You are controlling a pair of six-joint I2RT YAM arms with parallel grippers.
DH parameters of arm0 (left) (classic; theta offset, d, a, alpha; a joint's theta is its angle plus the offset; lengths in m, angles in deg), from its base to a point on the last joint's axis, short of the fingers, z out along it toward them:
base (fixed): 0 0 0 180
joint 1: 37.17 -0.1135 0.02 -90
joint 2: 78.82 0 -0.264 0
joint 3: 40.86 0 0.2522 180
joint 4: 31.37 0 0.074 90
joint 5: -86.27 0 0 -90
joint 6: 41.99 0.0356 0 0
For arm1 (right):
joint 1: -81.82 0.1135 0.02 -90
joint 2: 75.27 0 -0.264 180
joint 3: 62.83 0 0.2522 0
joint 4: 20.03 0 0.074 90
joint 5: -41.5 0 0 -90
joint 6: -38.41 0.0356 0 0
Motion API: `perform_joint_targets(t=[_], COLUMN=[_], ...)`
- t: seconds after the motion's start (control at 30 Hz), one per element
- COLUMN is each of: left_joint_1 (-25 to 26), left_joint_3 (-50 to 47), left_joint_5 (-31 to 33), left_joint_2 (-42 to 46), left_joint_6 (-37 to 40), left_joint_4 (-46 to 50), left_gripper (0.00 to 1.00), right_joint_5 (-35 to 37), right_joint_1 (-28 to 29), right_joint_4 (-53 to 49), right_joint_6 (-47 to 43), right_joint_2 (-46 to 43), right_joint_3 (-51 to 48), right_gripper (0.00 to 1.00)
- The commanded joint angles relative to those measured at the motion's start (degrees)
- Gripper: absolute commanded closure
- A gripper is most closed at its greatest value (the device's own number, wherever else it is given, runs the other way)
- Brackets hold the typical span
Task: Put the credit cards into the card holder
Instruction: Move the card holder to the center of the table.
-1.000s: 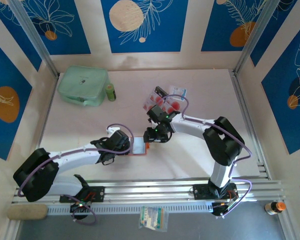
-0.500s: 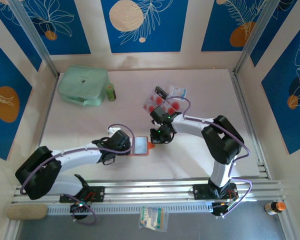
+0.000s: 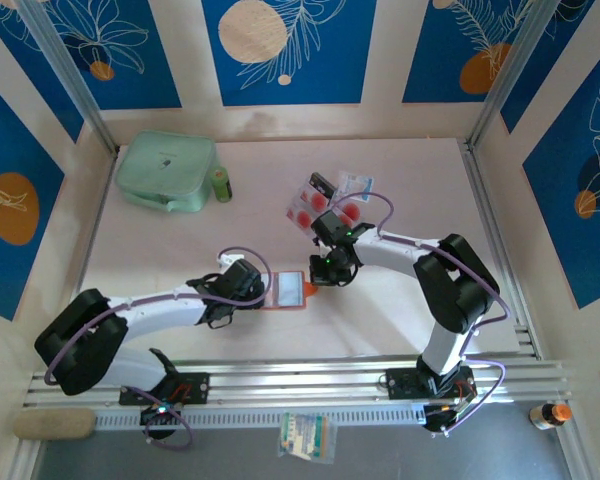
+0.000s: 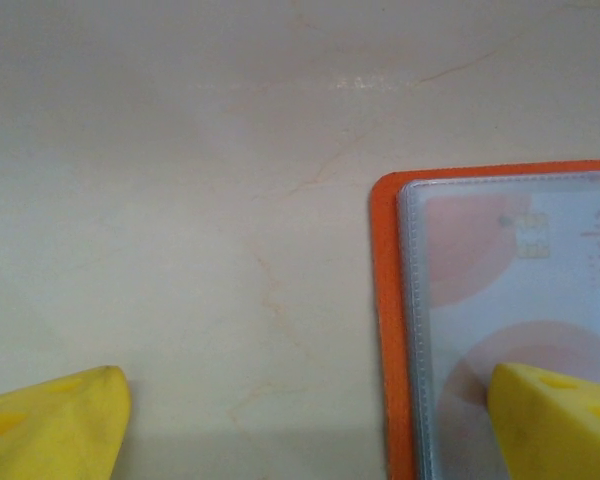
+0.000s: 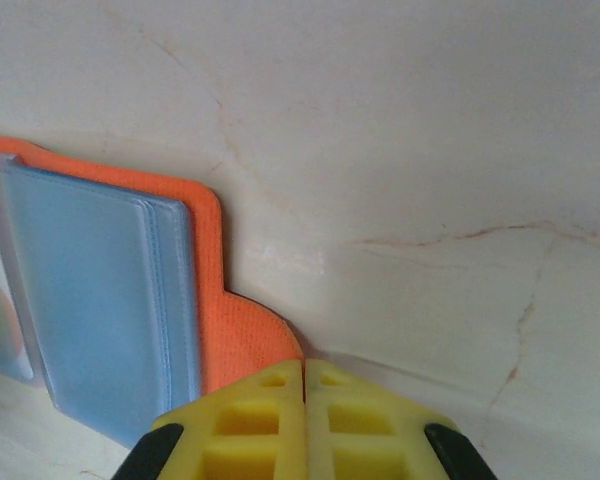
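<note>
Right gripper (image 5: 303, 368): fingers pressed together at the tab (image 5: 262, 335) of the holder (image 5: 208, 290); I cannot tell if the tab is pinched.
Left gripper (image 4: 305, 425): spread wide, one finger (image 4: 565, 420) over the holder's clear sleeve, the other over bare table (image 4: 180, 200).
Holder: lies open between both grippers, with a card (image 4: 500, 260) inside.
Cards (image 3: 328, 205): loose, just beyond the right gripper.
Risk: a tug on the tab could drag or fold the holder if the left finger isn't pinning it.

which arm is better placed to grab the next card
Right. The pile of pale, red-dotted credit cards lies beyond the right hand, which is shut by the tab of the orange square card holder. The open left hand has a finger over that holder, farther from the pile.
</note>
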Motion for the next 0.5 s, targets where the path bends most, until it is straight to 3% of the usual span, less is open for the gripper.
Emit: perform_joint_targets(t=[0.0, 0.2, 0.47], left_joint_1=[-0.4, -0.4, -0.4], left_joint_3=[1.2, 1.1, 1.1], left_joint_5=[-0.5, -0.5, -0.7], left_joint_2=[-0.9, -0.6, -0.9], left_joint_6=[0.4, 0.5, 0.5], left_joint_4=[0.6, 0.5, 0.2], left_gripper=[0.09, 0.09, 0.09], right_joint_5=[0.0, 0.5, 1.9], right_joint_1=[-0.5, -2.8, -8.6], right_joint_4=[-1.5, -4.9, -10.9], right_joint_6=[-1.2, -3.8, -10.2], right_joint_2=[-1.6, -5.3, -2.4], right_joint_3=[0.1, 5.0, 20.3], right_gripper=[0.96, 0.72, 0.65])
